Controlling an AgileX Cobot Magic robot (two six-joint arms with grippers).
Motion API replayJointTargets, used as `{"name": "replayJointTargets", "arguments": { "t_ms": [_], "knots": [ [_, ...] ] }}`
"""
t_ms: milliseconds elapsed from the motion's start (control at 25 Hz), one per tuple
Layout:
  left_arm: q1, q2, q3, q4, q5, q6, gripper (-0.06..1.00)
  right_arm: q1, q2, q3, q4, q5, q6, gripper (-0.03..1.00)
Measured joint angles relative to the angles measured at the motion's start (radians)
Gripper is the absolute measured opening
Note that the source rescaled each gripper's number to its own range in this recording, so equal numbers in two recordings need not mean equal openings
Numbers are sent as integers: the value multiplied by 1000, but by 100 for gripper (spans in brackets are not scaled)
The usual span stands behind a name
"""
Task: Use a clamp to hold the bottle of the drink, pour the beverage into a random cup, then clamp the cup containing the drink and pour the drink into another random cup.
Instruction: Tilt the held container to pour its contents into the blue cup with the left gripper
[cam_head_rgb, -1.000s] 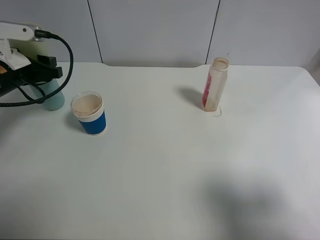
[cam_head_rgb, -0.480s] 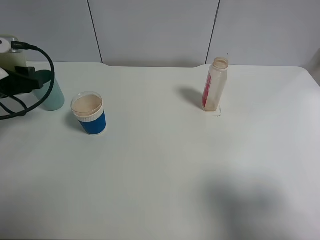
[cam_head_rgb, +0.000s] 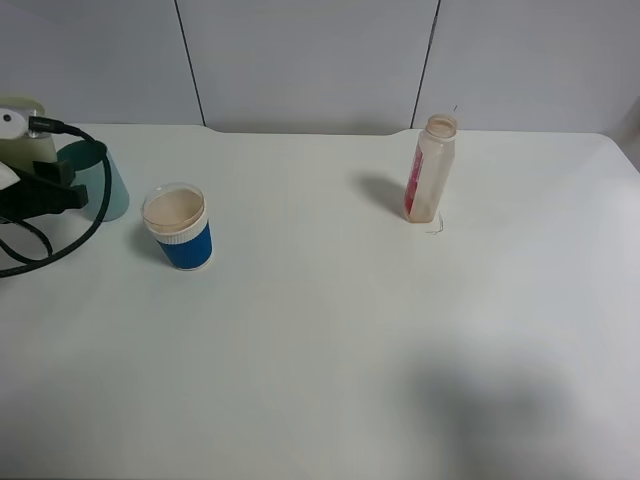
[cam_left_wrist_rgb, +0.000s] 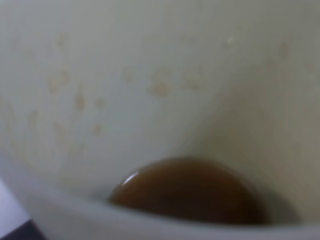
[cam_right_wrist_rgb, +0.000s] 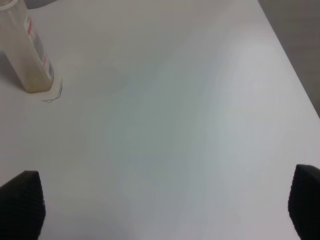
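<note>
Over at the far left edge of the table (cam_head_rgb: 330, 330), the left gripper (cam_head_rgb: 70, 188) was clamped shut on the pale yellow-green tumbler (cam_head_rgb: 100, 185), which was tipped enough that its open mouth showed to the high camera. The wrist cam on that arm was basically staring straight into it: spattered inner wall and a small pool of brown beverage (cam_left_wrist_rgb: 187, 192) down at the bottom. Just past the teal cup beside the tumbler, toward the middle, the short blue cup (cam_head_rgb: 183, 237) with the white ribbed band stood upright, tan liquid up near its rim. Well apart on the right half, the bottle (cam_head_rgb: 430, 170) stood upright and uncapped, red label showing, with a tiny scribble mark (cam_head_rgb: 436, 228) on the table by its base. The right gripper (cam_right_wrist_rgb: 162, 205) hung over bare tabletop, fingers spread wide apart and holding nothing, well clear of the bottle
</note>
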Motion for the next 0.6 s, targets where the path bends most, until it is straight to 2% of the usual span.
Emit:
{"name": "replayJointTargets", "arguments": {
  "t_ms": [240, 600],
  "knots": [
    [0, 0, 0, 83, -1, 28, 1, 0, 0, 0, 0, 0, 0, 98],
    [0, 0, 0, 117, 12, 131, 1, 0, 0, 0, 0, 0, 0, 98]
  ]
}}
